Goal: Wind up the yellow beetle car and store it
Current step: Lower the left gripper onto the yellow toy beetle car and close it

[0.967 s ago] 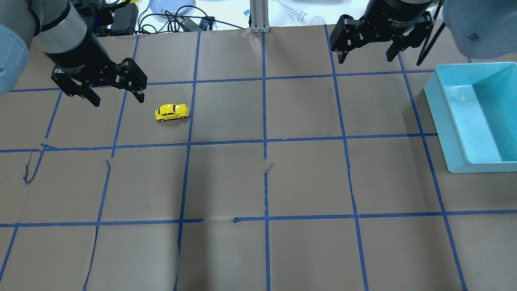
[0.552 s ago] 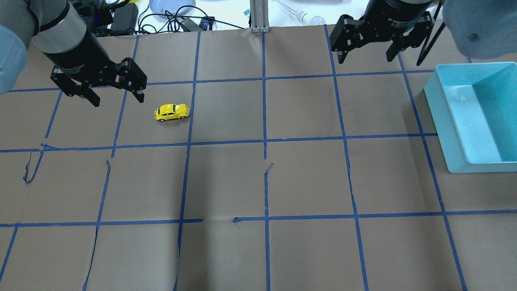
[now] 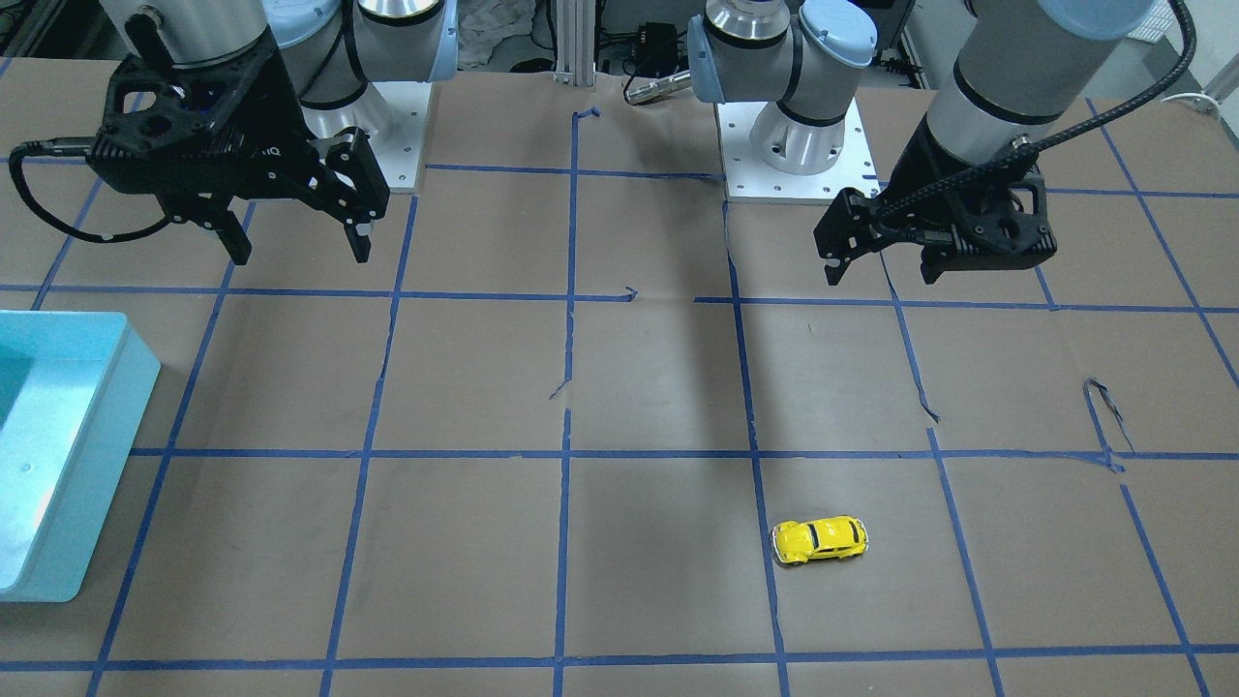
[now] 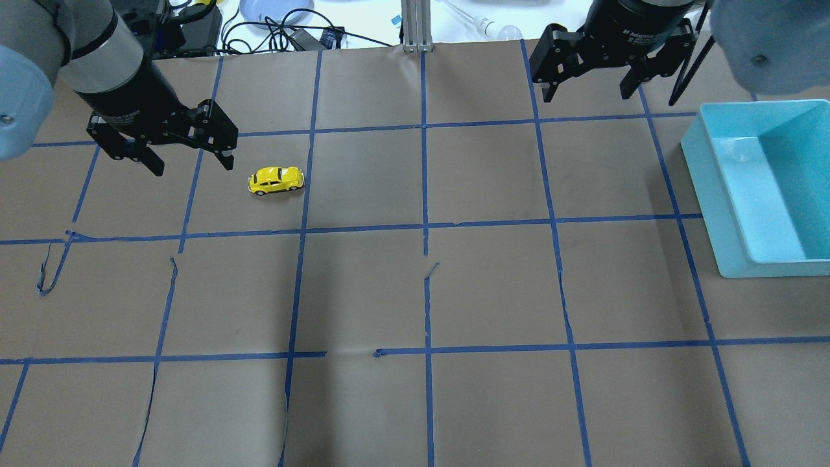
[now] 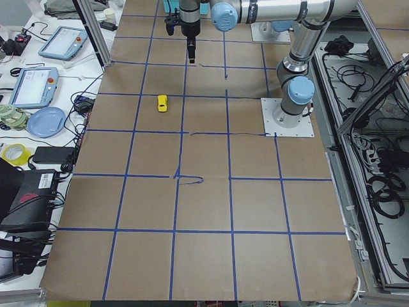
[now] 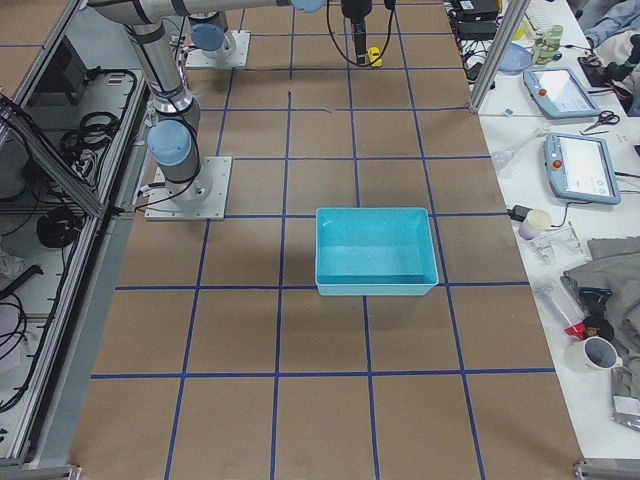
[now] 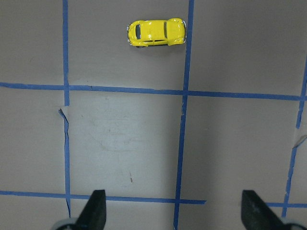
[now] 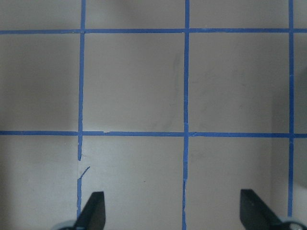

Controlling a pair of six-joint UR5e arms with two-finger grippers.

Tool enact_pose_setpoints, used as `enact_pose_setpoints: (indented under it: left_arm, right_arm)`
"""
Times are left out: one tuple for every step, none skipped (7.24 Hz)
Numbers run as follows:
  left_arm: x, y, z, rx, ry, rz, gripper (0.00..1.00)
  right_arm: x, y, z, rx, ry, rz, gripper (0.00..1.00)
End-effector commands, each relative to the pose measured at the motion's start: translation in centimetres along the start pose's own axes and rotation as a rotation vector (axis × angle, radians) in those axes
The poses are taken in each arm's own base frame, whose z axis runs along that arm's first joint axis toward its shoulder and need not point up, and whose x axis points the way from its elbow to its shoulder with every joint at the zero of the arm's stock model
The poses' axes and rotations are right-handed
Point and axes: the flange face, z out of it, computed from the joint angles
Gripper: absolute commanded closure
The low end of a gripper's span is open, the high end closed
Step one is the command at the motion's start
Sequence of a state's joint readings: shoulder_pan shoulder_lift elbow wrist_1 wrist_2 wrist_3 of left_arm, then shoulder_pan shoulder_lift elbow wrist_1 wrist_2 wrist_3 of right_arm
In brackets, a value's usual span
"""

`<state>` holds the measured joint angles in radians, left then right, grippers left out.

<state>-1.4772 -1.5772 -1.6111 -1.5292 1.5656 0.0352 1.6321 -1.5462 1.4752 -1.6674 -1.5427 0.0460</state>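
The yellow beetle car [image 4: 276, 179] stands on its wheels on the brown paper table, by a blue tape line; it also shows in the front-facing view [image 3: 819, 540], the left wrist view [image 7: 156, 32], the left side view [image 5: 162, 103] and the right side view [image 6: 373, 55]. My left gripper [image 4: 191, 164] is open and empty, hanging above the table just left of the car; it also shows in the front-facing view [image 3: 881, 274]. My right gripper [image 4: 589, 93] is open and empty at the far right, above the table; it also shows in the front-facing view [image 3: 298, 254].
A teal bin [image 4: 765, 188] stands empty at the right edge; it also shows in the front-facing view [image 3: 58, 455] and the right side view [image 6: 375, 251]. Cables, a blue plate [image 4: 272, 10] and devices lie beyond the table's far edge. Torn tape strips lift off the paper.
My left gripper has barely moved above the table. The car and my right gripper have not moved.
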Motion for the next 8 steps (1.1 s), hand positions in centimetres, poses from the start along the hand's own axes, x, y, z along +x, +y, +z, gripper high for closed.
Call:
enact_pose_setpoints:
  left_arm:
    - [-0.5, -0.9, 2.2, -0.017, -0.007, -0.132, 0.00]
    - [-0.9, -1.3, 3.8, -0.044, -0.021, -0.403, 0.00]
    - [-1.3, -2.4, 4.8, -0.014, -0.034, -0.578, 0.00]
    - [-1.5, -3.6, 6.4, -0.003, -0.034, -0.663, 0.00]
    - [-1.7, -4.4, 7.7, -0.003, -0.040, -0.803, 0.00]
    - [-1.7, -4.7, 9.3, -0.029, -0.050, -0.949, 0.00]
    - [-1.8, -5.6, 11.1, -0.041, -0.059, -1.052, 0.00]
    - [-1.8, -7.3, 12.4, -0.010, -0.037, -1.205, 0.00]
  right_arm:
    - [0.0, 0.0, 0.0, 0.000, 0.001, 0.000, 0.00]
    - [0.0, 0.0, 0.0, -0.001, -0.001, 0.000, 0.00]
    - [0.0, 0.0, 0.1, -0.002, 0.001, 0.000, 0.00]
    - [0.0, 0.0, 0.1, -0.002, 0.001, 0.000, 0.00]
    - [-0.1, 0.0, 0.0, -0.001, 0.000, -0.001, 0.00]
    - [0.0, 0.0, 0.0, -0.001, -0.001, 0.000, 0.00]
    - [-0.1, 0.0, 0.0, 0.001, -0.001, 0.000, 0.00]
    - [0.0, 0.0, 0.1, -0.001, -0.001, 0.000, 0.00]
